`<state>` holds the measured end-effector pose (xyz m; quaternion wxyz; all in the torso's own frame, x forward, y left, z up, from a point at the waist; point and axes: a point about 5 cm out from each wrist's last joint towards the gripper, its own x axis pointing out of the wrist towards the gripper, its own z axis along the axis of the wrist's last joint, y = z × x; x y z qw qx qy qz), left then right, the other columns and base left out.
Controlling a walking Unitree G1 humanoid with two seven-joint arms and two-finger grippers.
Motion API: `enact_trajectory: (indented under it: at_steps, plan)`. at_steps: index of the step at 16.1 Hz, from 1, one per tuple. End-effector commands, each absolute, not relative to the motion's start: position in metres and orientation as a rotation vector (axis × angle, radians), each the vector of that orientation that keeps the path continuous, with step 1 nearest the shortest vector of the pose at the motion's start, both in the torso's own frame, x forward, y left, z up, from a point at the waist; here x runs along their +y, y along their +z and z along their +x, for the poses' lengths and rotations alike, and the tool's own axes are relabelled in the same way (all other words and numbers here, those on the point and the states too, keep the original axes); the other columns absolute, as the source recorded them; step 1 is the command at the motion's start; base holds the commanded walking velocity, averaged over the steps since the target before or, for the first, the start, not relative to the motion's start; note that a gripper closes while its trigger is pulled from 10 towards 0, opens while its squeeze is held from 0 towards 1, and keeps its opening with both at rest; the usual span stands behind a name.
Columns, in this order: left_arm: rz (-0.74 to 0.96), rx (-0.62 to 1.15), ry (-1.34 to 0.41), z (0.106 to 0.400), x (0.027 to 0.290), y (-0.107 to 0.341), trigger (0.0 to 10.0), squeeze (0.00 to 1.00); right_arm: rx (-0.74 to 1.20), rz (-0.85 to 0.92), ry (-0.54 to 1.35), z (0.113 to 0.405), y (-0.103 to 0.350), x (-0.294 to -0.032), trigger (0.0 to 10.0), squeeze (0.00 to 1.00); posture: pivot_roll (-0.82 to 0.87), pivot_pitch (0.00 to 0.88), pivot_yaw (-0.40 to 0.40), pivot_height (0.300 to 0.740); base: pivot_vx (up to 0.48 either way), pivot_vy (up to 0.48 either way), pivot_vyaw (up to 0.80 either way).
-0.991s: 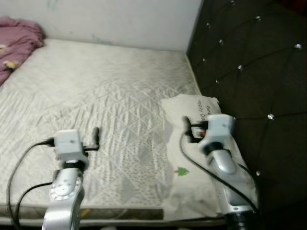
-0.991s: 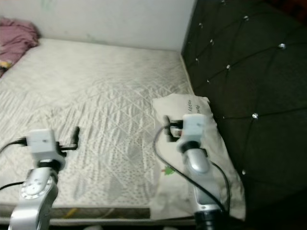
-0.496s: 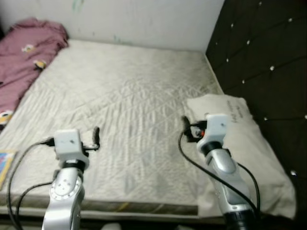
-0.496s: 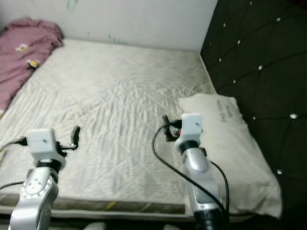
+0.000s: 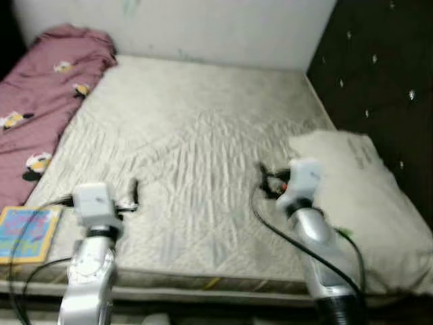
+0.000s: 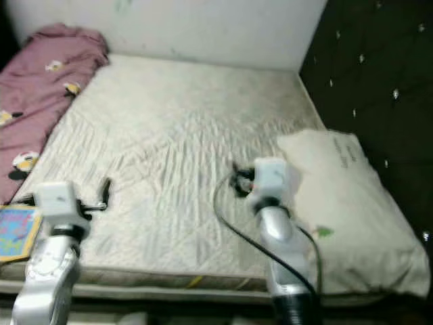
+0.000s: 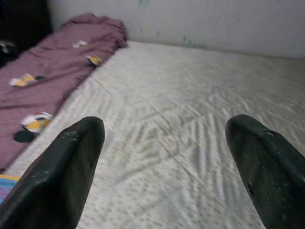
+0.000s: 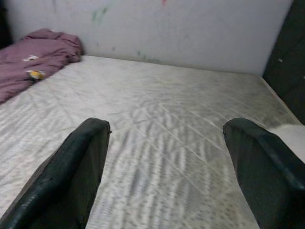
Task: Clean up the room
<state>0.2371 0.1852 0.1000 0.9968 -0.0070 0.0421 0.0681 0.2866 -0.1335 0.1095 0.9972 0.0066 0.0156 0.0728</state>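
Note:
A mauve blanket (image 5: 47,101) with small cartoon prints lies bunched along the left side of the bed. A white pillow (image 5: 362,196) rests at the bed's right side against the headboard. A colourful book (image 5: 24,233) lies at the front left corner. My left gripper (image 5: 134,191) hovers over the front left of the quilted mattress (image 5: 203,128), open and holding nothing. My right gripper (image 5: 265,179) hangs just left of the pillow, also open and bare. In the wrist views the left gripper (image 7: 167,125) and the right gripper (image 8: 167,125) both look out across the mattress.
A dark tufted headboard (image 5: 379,61) rises along the right side. A pale wall (image 5: 203,27) closes the far end of the bed. The mattress's front edge (image 5: 203,281) runs below my arms.
The camera has swung to the left, bringing the mauve blanket and the book into view and pushing the headboard to the right. Both arms keep the same pose.

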Motion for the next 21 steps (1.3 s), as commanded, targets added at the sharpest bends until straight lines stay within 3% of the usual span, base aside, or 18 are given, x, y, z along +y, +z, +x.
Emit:
enact_trajectory:
  at_steps: [1, 13, 21]
  plan:
    - [-0.030, 0.086, 0.107, 0.2391, 0.1759, 0.0996, 10.0, 0.00, 0.032, -0.002, 0.113, 0.2865, 0.1096, -0.1455, 10.0, 0.00, 0.06, 0.006, -0.040, 0.740, 0.000, 0.480, 0.00]
    - [-0.028, 0.081, 0.102, 0.2404, 0.1743, 0.0996, 10.0, 0.00, 0.038, -0.008, 0.115, 0.2885, 0.1084, -0.1456, 10.0, 0.00, 0.06, 0.000, -0.044, 0.740, 0.000, 0.480, -0.07]
    - [-0.034, 0.077, 0.102, 0.2405, 0.1739, 0.1001, 10.0, 0.00, 0.046, -0.011, 0.112, 0.2889, 0.1072, -0.1460, 10.0, 0.00, 0.06, 0.004, -0.046, 0.740, 0.000, 0.480, -0.72]
